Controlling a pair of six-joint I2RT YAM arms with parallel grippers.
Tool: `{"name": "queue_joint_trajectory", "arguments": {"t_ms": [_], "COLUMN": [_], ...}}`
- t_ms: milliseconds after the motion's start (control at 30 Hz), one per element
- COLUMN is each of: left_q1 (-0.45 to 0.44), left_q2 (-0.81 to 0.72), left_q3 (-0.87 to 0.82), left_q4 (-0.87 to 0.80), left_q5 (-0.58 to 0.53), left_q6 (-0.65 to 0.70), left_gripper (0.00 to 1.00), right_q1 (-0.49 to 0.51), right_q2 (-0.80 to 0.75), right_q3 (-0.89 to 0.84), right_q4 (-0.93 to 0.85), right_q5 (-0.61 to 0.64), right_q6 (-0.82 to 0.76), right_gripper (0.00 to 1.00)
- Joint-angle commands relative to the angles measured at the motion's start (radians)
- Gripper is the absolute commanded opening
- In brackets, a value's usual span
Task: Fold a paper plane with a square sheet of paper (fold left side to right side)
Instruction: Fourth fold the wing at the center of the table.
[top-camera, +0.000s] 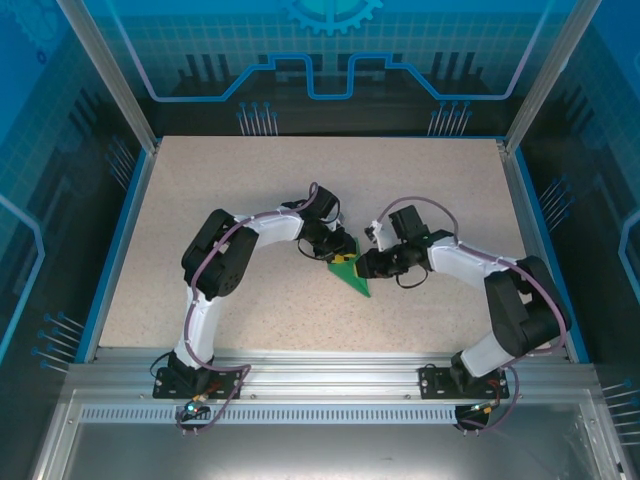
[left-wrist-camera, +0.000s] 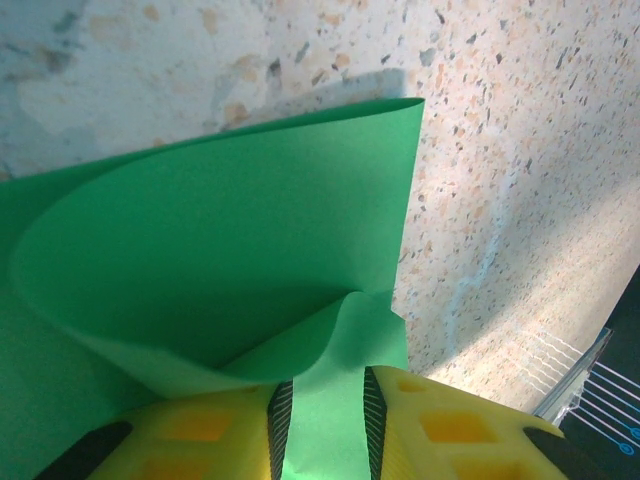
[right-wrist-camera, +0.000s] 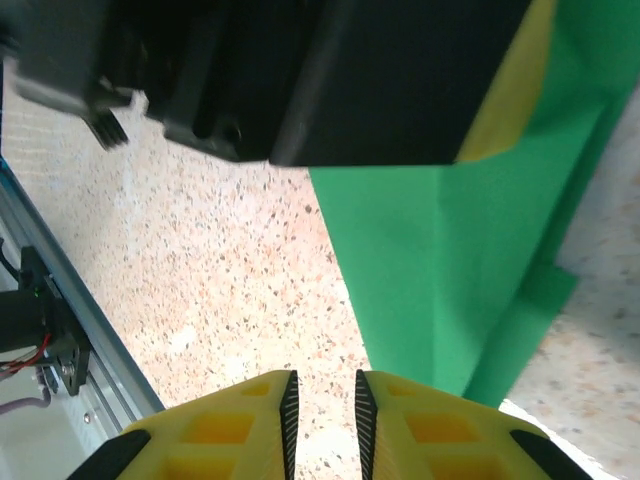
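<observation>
The square sheet of paper (top-camera: 352, 274) is bright green and lies partly folded near the table's middle, narrowing to a point toward the front. My left gripper (top-camera: 338, 254) sits on its upper end. In the left wrist view a large flap of the paper (left-wrist-camera: 220, 230) curls over in a loose loop. Its near edge runs in between my left gripper's (left-wrist-camera: 320, 390) yellow fingers, which stand slightly apart with green spanning the gap. My right gripper (right-wrist-camera: 322, 390) is open just right of the paper (right-wrist-camera: 450, 260), with bare table between its pads.
The speckled tabletop (top-camera: 240, 190) has free room all around the paper. A blue rim and metal frame posts (top-camera: 112, 80) border it. The left arm's black wrist (right-wrist-camera: 330, 70) hangs close in front of my right gripper. A rail edge (right-wrist-camera: 70, 300) lies to its left.
</observation>
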Motion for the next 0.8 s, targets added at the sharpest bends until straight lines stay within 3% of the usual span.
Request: {"name": "queue_joint_trajectory", "arguments": {"t_ms": [0, 767], "left_q1": [0.002, 0.004], "left_q2": [0.042, 0.059], "left_q3": [-0.041, -0.02], "left_q4": [-0.051, -0.066], "left_q5": [-0.066, -0.082], "left_q6": [0.01, 0.015], "left_gripper": [0.31, 0.31], "right_q1": [0.036, 0.051], "right_q2": [0.056, 0.143], "right_q3": [0.01, -0.042], "right_q4": [0.021, -0.05], "right_q5": [-0.02, 0.065], "right_q6": [0.024, 0.021], "right_gripper": [0.24, 0.22]}}
